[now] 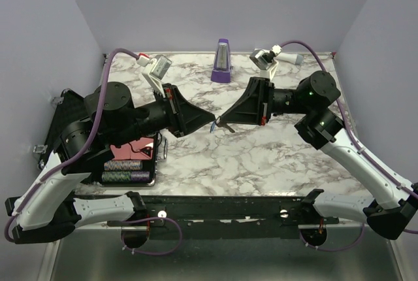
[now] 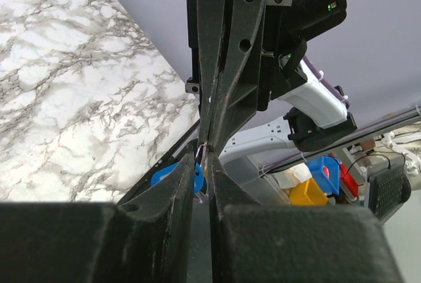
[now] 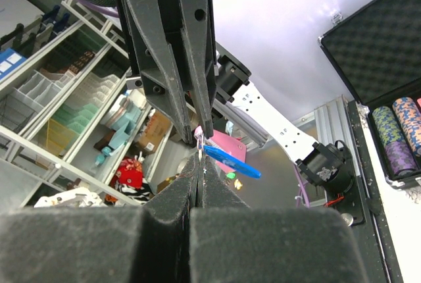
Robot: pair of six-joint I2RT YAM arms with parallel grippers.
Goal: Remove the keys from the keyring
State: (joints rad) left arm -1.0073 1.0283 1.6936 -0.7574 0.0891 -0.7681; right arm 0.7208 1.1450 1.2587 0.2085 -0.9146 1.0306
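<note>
Above the marble bench (image 1: 274, 157), on the near side of the purple metronome-shaped block (image 1: 222, 62) and well apart from it, both end effectors are met tip to tip. The keys (image 1: 215, 126) are held in the air between the two tips, clear of the bench.

The left end effector (image 1: 211, 127) is seen narrow, nearly closed, with the blue plastic key head (image 2: 172, 175) caught at its tips. In the left wrist view a sliver of blue is seen in the slit between its fingers.

The right end effector (image 1: 221, 123) is closed tight, its fingers pressed together on a thin silvery bit of the key set. Whether that bit is the keyring or a key blade cannot be told. In the right wrist view the blue head is seen sticking out sideways just past the tips. In the top view a dark, brownish key (image 1: 230, 126) is seen hanging under the right tip.

An open black case (image 3: 381, 39) with stacked poker chips (image 1: 124, 165) is placed to the near left of the purple block, beside the left arm.
</note>
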